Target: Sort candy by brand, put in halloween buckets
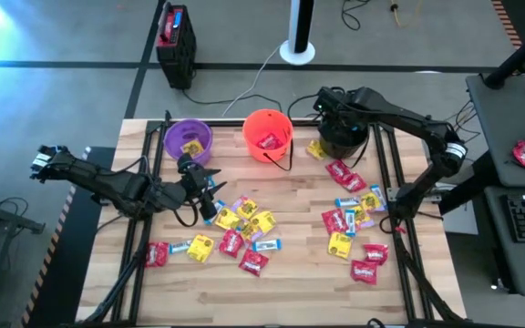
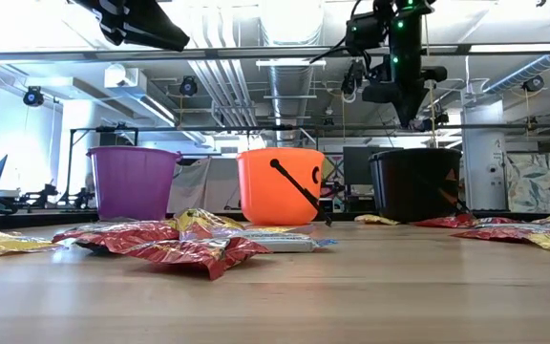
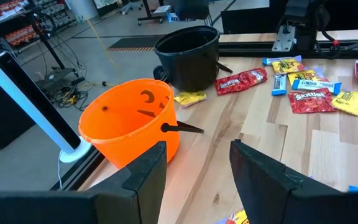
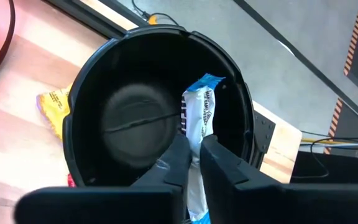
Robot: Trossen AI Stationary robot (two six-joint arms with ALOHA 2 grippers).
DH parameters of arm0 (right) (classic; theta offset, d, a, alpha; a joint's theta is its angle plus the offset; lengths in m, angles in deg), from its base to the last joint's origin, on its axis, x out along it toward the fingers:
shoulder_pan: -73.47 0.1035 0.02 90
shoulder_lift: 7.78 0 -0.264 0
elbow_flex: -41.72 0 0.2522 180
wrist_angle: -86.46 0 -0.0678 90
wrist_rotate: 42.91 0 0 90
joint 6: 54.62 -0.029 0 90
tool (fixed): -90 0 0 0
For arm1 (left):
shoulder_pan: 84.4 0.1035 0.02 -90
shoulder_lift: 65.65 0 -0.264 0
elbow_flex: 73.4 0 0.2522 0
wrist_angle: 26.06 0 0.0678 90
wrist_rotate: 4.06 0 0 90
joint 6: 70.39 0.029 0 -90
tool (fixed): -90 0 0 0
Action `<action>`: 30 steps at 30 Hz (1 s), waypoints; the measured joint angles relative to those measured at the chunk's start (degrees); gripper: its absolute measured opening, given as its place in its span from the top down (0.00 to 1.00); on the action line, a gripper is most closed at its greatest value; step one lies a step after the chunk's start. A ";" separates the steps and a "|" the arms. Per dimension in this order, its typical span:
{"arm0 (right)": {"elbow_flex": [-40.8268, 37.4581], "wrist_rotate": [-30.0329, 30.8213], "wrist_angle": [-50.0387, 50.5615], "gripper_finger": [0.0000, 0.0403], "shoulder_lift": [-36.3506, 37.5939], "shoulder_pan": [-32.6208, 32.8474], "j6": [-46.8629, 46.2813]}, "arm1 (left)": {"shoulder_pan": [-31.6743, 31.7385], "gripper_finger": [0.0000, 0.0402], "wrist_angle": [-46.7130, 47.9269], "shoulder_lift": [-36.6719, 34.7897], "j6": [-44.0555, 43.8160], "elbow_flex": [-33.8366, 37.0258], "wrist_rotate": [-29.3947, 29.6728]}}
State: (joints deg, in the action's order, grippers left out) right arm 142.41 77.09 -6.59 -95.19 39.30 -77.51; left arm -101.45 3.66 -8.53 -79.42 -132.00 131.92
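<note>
The tabletop (image 1: 299, 292) carries three buckets along its far edge: the purple bucket (image 1: 188, 139) to the left, the orange bucket (image 1: 268, 135) in the middle and the black bucket (image 1: 343, 137) to the right. All three are rigid plastic pails that stand upright on their own; they look light enough to shift if struck on the rim.

The right end effector (image 4: 191, 149) hangs directly over the mouth of the black bucket. Its fingers are nearly closed, pinching a blue-and-white packet (image 4: 199, 115) at mid-length, with the free end of the wrapper pointing down into the pail. The left end effector (image 3: 194, 165) hovers over the middle-left tabletop, near the purple and orange buckets, fingers well apart and empty.

The loose candy (image 1: 244, 232) lies in two scatters, one near the centre and one to the right (image 1: 354, 223), in red, yellow and blue-and-white wrappers. Some packets overlap or touch.

Handling notes, by judgement:
- Each packet appears light, flat and limp; it will droop from the grip.
- The film wrapper is likely slick, so a pinch across the filled middle should hold better than one on the crimped end seal.
- Where packets overlap, take the top one, or one lying apart from its neighbours.
</note>
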 joint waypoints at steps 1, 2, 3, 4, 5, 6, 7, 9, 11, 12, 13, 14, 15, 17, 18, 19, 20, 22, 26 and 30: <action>0.00 0.00 0.00 0.90 0.00 0.00 -0.05 | 0.00 0.60 0.00 0.00 0.00 0.00 -0.01; 0.00 0.01 -0.01 0.88 0.00 0.00 -0.05 | 0.00 0.60 0.01 0.00 0.00 0.00 0.00; 0.00 0.02 -0.02 0.85 0.00 0.00 -0.05 | 0.00 0.60 0.01 0.00 0.00 0.00 0.00; 0.00 0.02 -0.02 0.82 0.00 0.00 -0.05 | 0.00 0.60 0.01 0.00 0.00 0.00 -0.02; 0.00 0.02 -0.02 0.79 0.00 0.00 -0.05 | 0.00 0.60 0.00 0.00 0.00 0.00 0.00; 0.00 0.04 -0.02 0.77 0.02 0.00 -0.05 | 0.00 0.60 0.00 0.00 0.00 0.00 0.00; 0.00 0.04 -0.02 0.74 0.02 0.00 -0.05 | 0.00 0.60 0.00 0.00 0.00 0.00 0.00; 0.00 0.03 0.00 0.70 0.04 0.00 -0.05 | 0.00 0.60 0.00 0.00 0.00 0.00 0.00; 0.00 0.03 0.01 0.67 0.04 0.00 -0.03 | 0.00 0.60 0.00 0.00 0.00 0.00 0.00; 0.00 0.02 0.02 0.65 0.04 0.00 0.00 | 0.00 0.60 0.01 0.00 0.00 0.00 0.00; 0.00 0.02 0.02 0.64 0.04 0.00 0.02 | 0.00 0.60 0.00 0.00 0.00 0.02 0.00; 0.00 0.02 0.02 0.63 0.04 0.00 0.04 | 0.00 0.60 0.00 0.00 0.00 0.02 0.00; 0.00 0.02 0.02 0.62 0.04 0.00 0.08 | 0.00 0.60 0.00 0.00 0.00 0.02 0.00; 0.00 0.02 0.02 0.60 0.04 0.00 0.14 | 0.00 0.60 0.00 0.00 0.00 0.02 0.00; 0.00 0.02 0.02 0.60 0.04 0.00 0.24 | 0.00 0.60 0.00 0.00 0.00 0.02 0.00; 0.00 0.00 0.02 0.59 0.04 0.00 0.30 | 0.00 0.60 0.00 0.00 0.00 0.02 0.00; 0.00 0.00 0.02 0.58 0.05 0.00 0.31 | 0.00 0.60 0.00 0.00 0.00 0.02 -0.02; 0.00 0.00 0.02 0.58 0.09 0.00 0.35 | 0.00 0.60 0.00 0.00 -0.30 0.02 -0.02; 0.00 0.00 0.02 0.57 0.24 0.07 0.41 | 0.00 0.60 0.00 0.00 -0.96 0.02 -0.11; 0.00 0.00 -0.05 0.57 0.94 1.36 0.41 | 0.02 0.60 0.02 0.00 -2.07 0.02 -3.85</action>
State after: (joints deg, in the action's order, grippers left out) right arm 142.41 77.08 -6.64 -94.26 40.66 -77.10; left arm -101.43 3.69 -8.53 -81.50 -131.98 128.06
